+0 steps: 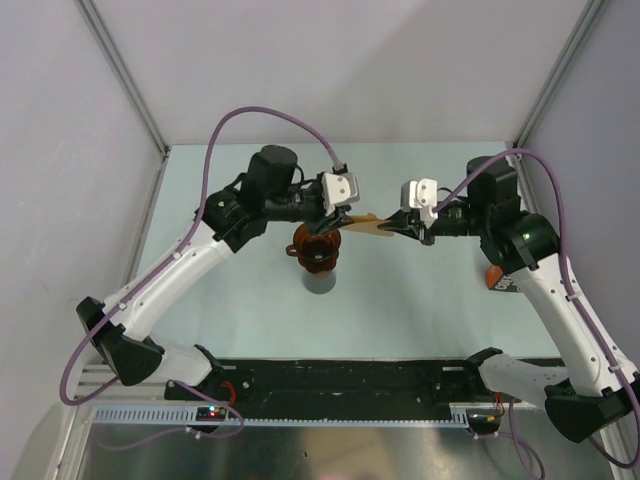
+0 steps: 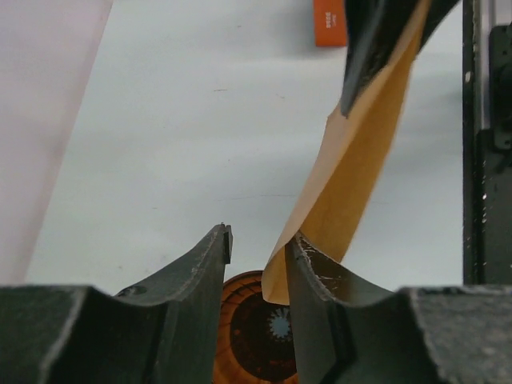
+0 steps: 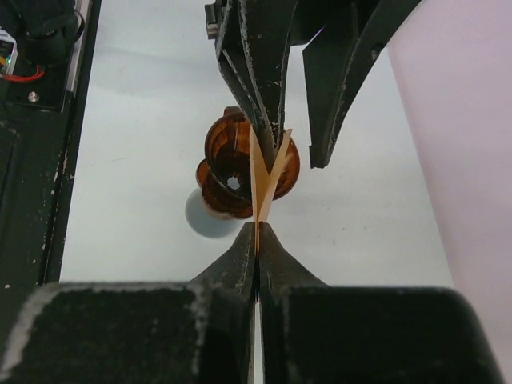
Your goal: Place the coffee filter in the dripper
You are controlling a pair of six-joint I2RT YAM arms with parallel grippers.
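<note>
The coffee filter [image 1: 368, 226] is a tan paper cone held in the air between both grippers, above and just right of the dripper [image 1: 316, 250]. My right gripper [image 3: 257, 228] is shut on the filter's narrow end [image 3: 268, 180]. The filter's two layers spread into a V towards my left gripper [image 2: 260, 238]. My left gripper is open. One of its fingers [image 3: 264, 104] sits in the V, with one paper layer [image 2: 360, 152] lying between its jaws against one finger. The dark reddish-brown dripper [image 2: 248, 336] is right below, also visible in the right wrist view [image 3: 228, 160].
The dripper stands on a grey glass beaker [image 1: 320, 282] at mid-table. An orange printed bag [image 1: 498, 280] lies at the right, partly hidden by the right arm, and shows in the left wrist view [image 2: 330, 22]. Walls enclose the table on three sides.
</note>
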